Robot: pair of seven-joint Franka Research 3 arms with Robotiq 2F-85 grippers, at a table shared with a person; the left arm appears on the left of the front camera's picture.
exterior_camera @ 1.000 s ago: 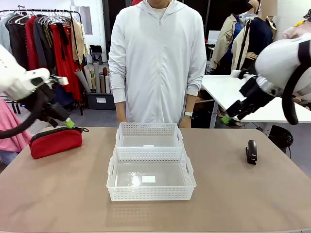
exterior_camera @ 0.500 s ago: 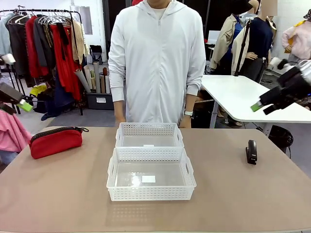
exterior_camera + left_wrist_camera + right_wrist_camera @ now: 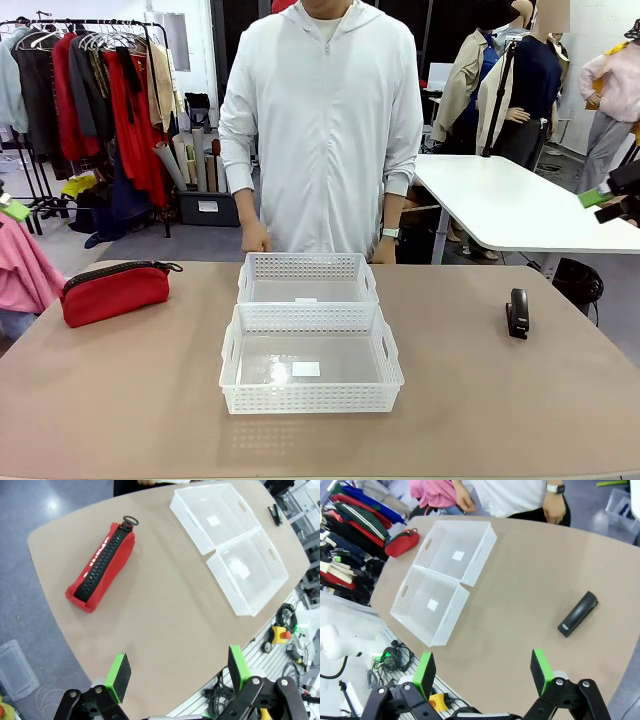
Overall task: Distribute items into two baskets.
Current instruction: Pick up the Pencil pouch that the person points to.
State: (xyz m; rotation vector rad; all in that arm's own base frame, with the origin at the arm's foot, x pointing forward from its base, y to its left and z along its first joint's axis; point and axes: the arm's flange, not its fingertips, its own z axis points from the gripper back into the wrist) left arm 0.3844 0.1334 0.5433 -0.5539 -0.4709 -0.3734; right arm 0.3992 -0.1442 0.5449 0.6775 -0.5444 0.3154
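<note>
We are looking across a tan tabletop (image 3: 120,400) into a crowded workroom. A clothes rack (image 3: 100,23) is standing at the far left, carrying red, black and beige garments (image 3: 125,100). Rolls of material (image 3: 195,155) are leaning beside it, behind a dark crate (image 3: 207,208). A white table (image 3: 490,200) is sitting at right on the grey floor (image 3: 200,242).
</note>
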